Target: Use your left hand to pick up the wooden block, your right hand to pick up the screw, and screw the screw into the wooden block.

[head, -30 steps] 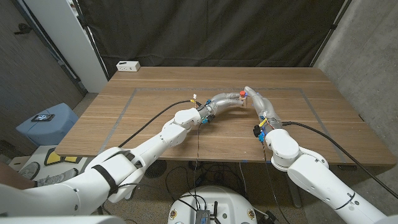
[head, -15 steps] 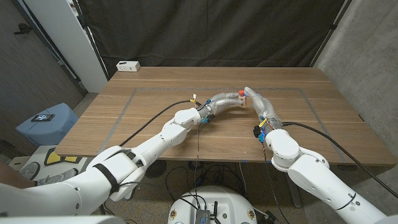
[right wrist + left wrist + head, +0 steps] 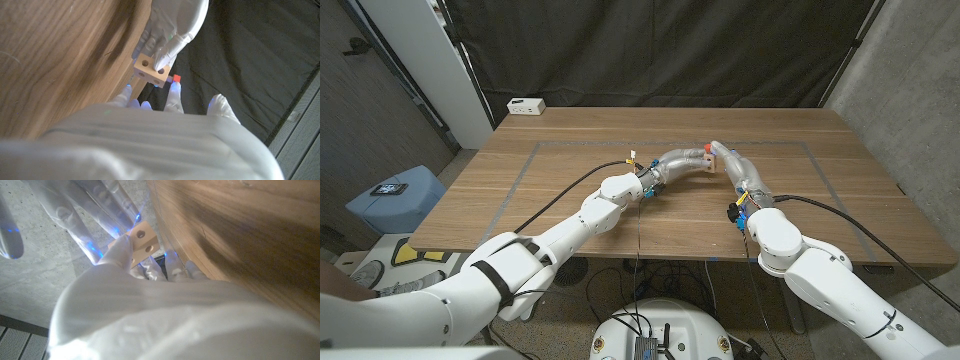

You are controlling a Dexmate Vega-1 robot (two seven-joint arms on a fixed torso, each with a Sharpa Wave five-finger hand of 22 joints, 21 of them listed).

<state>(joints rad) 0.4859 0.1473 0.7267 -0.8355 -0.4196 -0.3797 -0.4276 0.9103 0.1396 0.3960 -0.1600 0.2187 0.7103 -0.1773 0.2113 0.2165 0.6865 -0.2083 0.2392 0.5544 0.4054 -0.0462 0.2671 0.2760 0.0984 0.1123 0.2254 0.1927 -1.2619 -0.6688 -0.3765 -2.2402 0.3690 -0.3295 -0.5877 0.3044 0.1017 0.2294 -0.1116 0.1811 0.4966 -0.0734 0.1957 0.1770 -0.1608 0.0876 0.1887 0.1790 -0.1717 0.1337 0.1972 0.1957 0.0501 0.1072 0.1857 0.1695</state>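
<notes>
1. One small pale wooden cube block (image 3: 151,70) with round holes in its faces is held up above the middle of the brown wooden table (image 3: 570,190), toward the far side; two holes show on one face in the right wrist view, and one hole on each of two faces in the left wrist view.
2. Left hand (image 3: 686,160) — white, at the end of an arm that reaches in from the near left and bends rightward — grips the block (image 3: 141,238) between its fingertips, with one finger lying over the block's top corner.
3. One screw with a small red head (image 3: 176,78) sits just beside the block, at the tips of the right hand's fingers; its shaft is too small to make out, so I cannot tell whether it has entered a hole.
4. Right hand (image 3: 732,163) stretches forward from the near right, fingers long and close together, tips meeting the left hand's at the block — it does not pinch the screw (image 3: 707,148).
5. One white box (image 3: 526,105) lies at the table's far left corner, well apart from both hands.
6. One black cable runs along each forearm.
7. One black curtain (image 3: 650,50) hangs behind the table.
</notes>
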